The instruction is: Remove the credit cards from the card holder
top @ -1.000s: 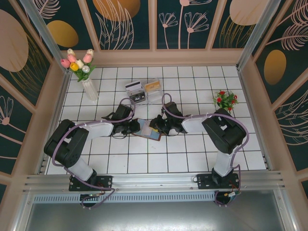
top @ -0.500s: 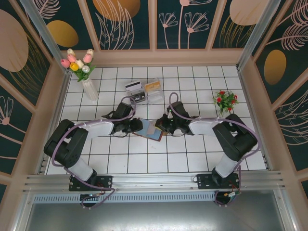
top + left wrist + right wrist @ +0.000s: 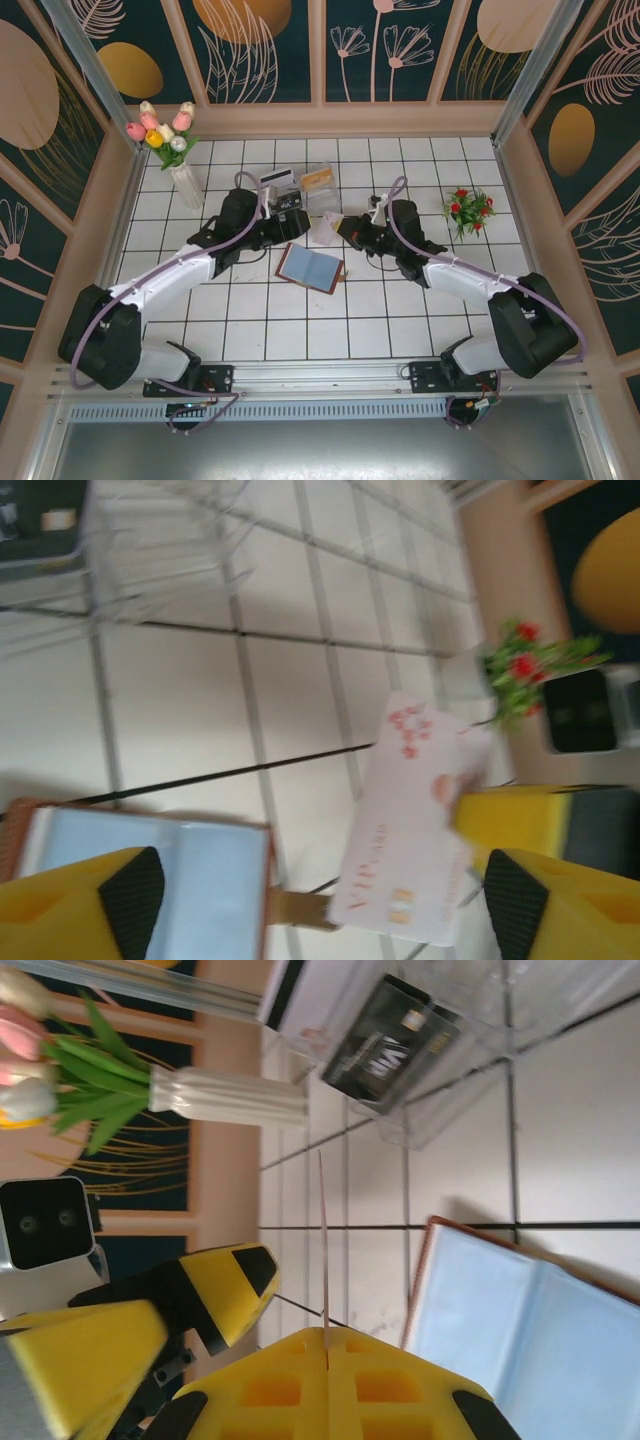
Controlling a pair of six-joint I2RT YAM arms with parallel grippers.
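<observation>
Top external view showed both arms lifted away from the card holder [image 3: 309, 267]. A second earlier it lay under the two grippers; now it sat open and alone at centre frame, blue-grey inside up. The right gripper [image 3: 347, 230] had clamped on a pale credit card [image 3: 325, 228] and carried it toward upper centre, close to the clear tray [image 3: 305, 190]. The left gripper [image 3: 282, 226] had spread its jaws wide and held nothing. That read as one card out of the holder and probably bound for the tray.

Left wrist view added what the overhead could not: the card's face, white with pink blossoms and "VIP" lettering, at centre right. The holder's pocket sat at lower left, beside one of the two black pads [image 3: 130, 898], which stood far apart. Whether that pocket kept more cards could not be told. Right wrist view caught the card edge-on, a thin line pinched between yellow fingers [image 3: 270, 1372]. It also showed a black card [image 3: 392, 1055] lying in the tray at upper right.
</observation>
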